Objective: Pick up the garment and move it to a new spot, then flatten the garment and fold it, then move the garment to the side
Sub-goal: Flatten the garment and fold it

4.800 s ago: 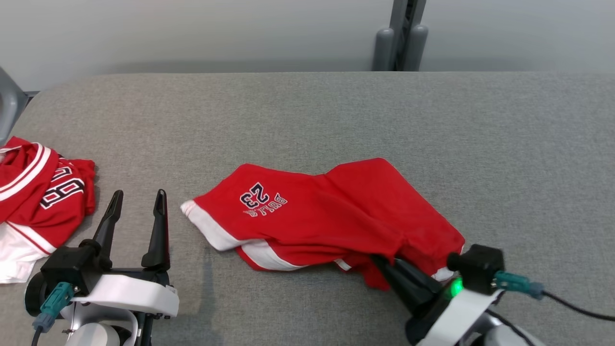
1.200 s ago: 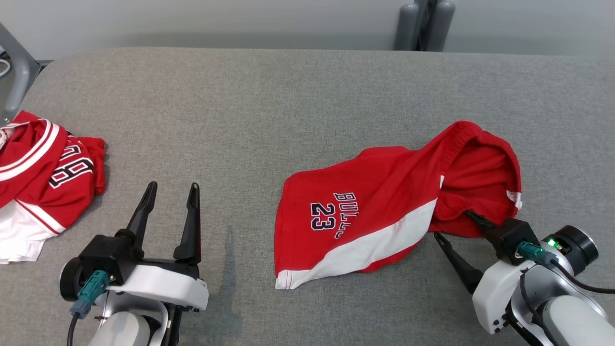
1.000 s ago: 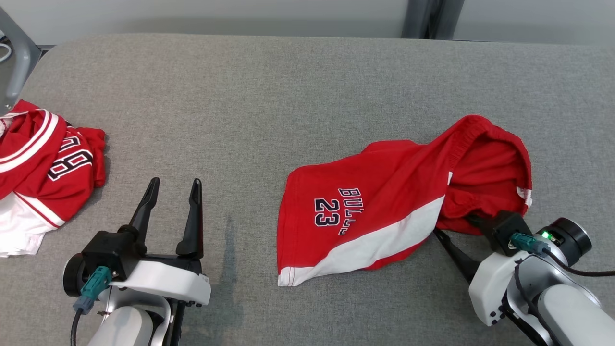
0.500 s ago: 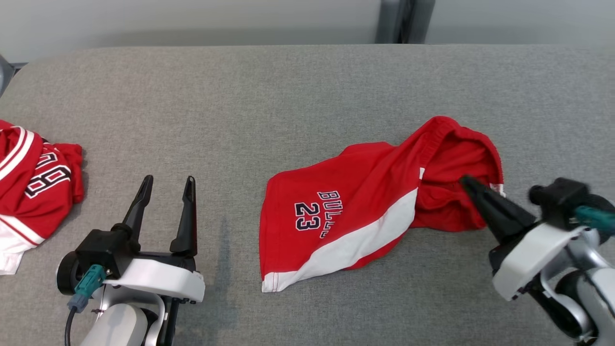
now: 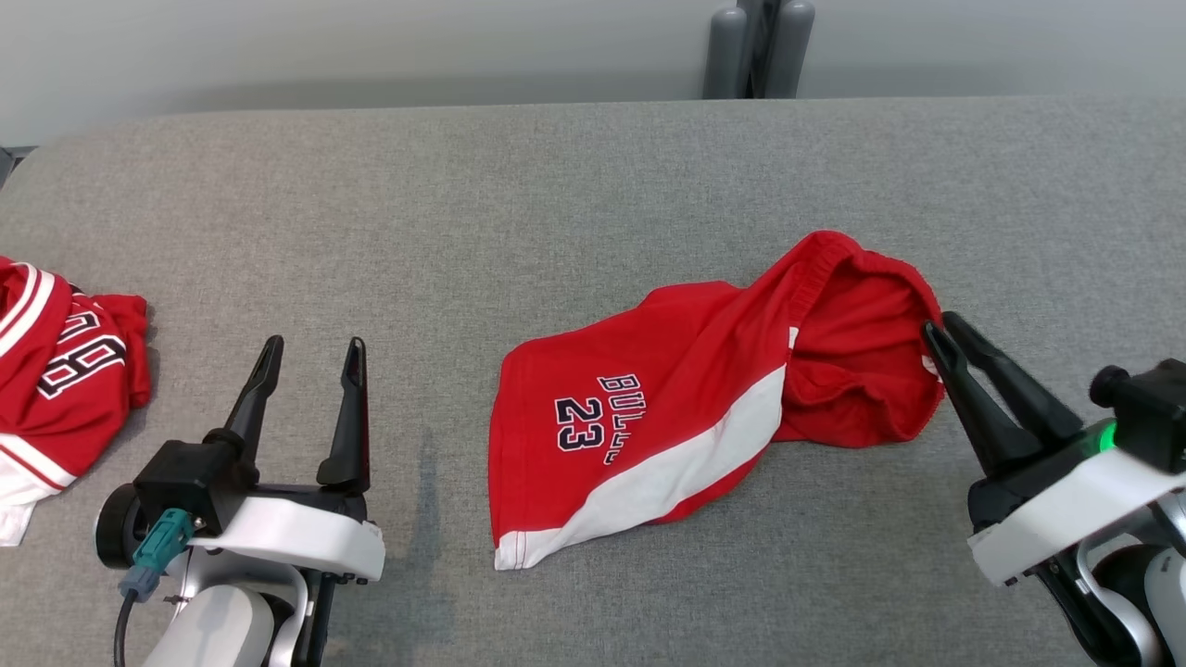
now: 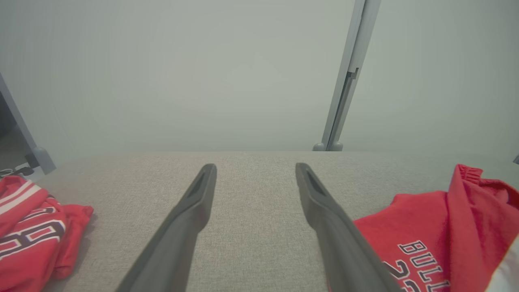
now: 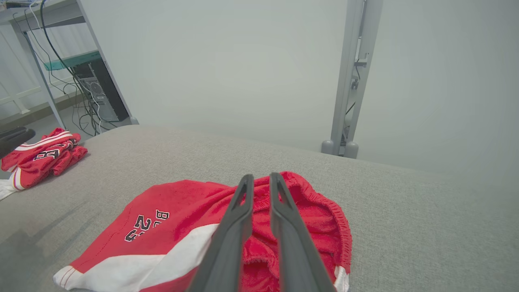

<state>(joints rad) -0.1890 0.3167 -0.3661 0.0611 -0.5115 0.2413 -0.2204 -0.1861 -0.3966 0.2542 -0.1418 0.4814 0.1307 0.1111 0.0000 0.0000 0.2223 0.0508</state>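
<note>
Head view from above the grey padded table [image 5: 556, 204]: the red shorts [image 5: 649, 398] lie right of the middle, crumpled, not flat. One leg spreads toward the near edge with a white diagonal band and dark "23" lettering facing up. The elastic waistband stands bunched and gaping open at the far right end of the heap.

The right gripper [image 5: 939, 326] reaches in from the lower right. Its two dark fingers are drawn together, and the tips sit right at the right-hand edge of that waistband opening. Looking along it in the right wrist view, the right gripper [image 7: 260, 177] has its fingers nearly parallel, with a thin slit between them over the ruffled waistband of the shorts [image 7: 174, 215]. I cannot tell whether any cloth is pinched there.

The left gripper [image 5: 314, 343] rests over bare table at the lower left, well apart from the shorts, fingers spread wide and holding nothing. A second red jersey garment [image 5: 65, 361] lies bundled at the table's far left edge.
</note>
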